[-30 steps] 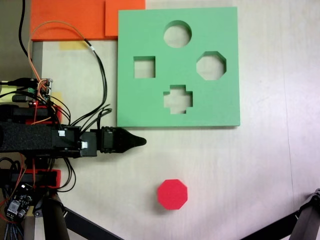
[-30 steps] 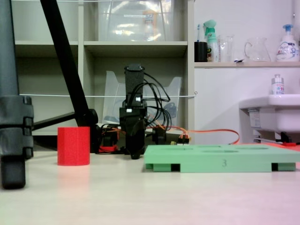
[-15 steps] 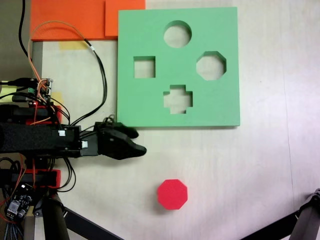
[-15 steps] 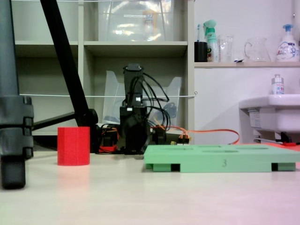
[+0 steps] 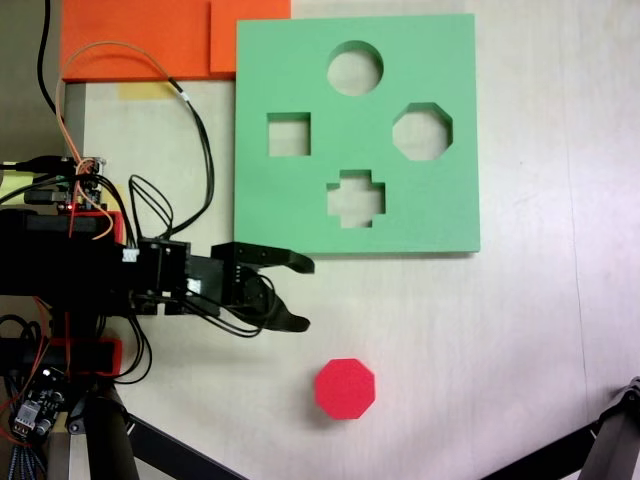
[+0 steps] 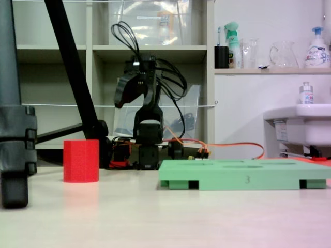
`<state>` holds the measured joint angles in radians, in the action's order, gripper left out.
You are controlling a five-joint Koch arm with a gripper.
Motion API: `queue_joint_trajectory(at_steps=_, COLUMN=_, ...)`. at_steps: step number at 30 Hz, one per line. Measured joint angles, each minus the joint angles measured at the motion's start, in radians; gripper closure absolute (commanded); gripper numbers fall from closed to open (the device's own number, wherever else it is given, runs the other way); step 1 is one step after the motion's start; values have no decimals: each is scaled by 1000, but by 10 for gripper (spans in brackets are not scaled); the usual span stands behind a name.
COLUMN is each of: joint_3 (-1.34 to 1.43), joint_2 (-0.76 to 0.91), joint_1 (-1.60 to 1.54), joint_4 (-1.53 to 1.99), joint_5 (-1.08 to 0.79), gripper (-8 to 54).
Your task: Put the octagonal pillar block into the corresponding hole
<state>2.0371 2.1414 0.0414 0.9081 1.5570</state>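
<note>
The red octagonal pillar block (image 5: pixel 345 388) stands upright on the pale table, apart from the board, and appears as a red pillar (image 6: pixel 81 160) at the left. The green foam board (image 5: pixel 300 200) lies flat with round, square, cross and eight-sided cutouts. The corresponding hole (image 5: pixel 422 131) is the eight-sided one at the board's right, and it holds nothing. My gripper (image 5: pixel 303 294) is open with nothing between its fingers. It sits just below the board's lower left corner, up and left of the block. It hangs raised well above the table (image 6: pixel 135 94).
Orange foam sheets (image 5: pixel 150 35) lie at the top left beside the board. Black tripod legs (image 5: pixel 165 448) cross the bottom corners, and one thick leg (image 6: pixel 13 129) stands at the left. Cables (image 5: pixel 195 150) trail from the arm base. Bare table lies right of the block.
The gripper has lifted off the table and its jaws have narrowed slightly but are still part open. It has shifted slightly toward the red block. Block and board have not moved.
</note>
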Motion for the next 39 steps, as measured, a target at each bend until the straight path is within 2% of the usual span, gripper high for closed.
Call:
queue_joint_trajectory(at_steps=2, joint_3=-69, joint_2=-64, joint_1=31, joint_4=63, joint_5=-14, gripper=161)
queue_joint_trajectory(at_steps=3, joint_3=-75, joint_2=-78, joint_1=49, joint_4=72, joint_5=-32, gripper=110)
queue_joint_trajectory(at_steps=5, joint_3=-137, joint_2=-129, joint_1=80, joint_4=94, joint_5=-61, gripper=-40)
queue_joint_trajectory(at_steps=6, joint_3=-178, joint_2=-156, joint_1=91, joint_4=112, joint_5=-66, gripper=-70)
queue_joint_trajectory(at_steps=13, joint_3=-233, joint_2=-298, joint_1=155, joint_4=156, joint_5=-74, gripper=-69)
queue_joint_trajectory(at_steps=26, joint_3=-370, joint_2=-586, joint_1=239, joint_4=156, joint_5=-215, gripper=-66)
queue_joint_trajectory(at_steps=39, joint_3=-390, joint_2=-669, joint_1=304, joint_4=156, joint_5=-247, gripper=-66)
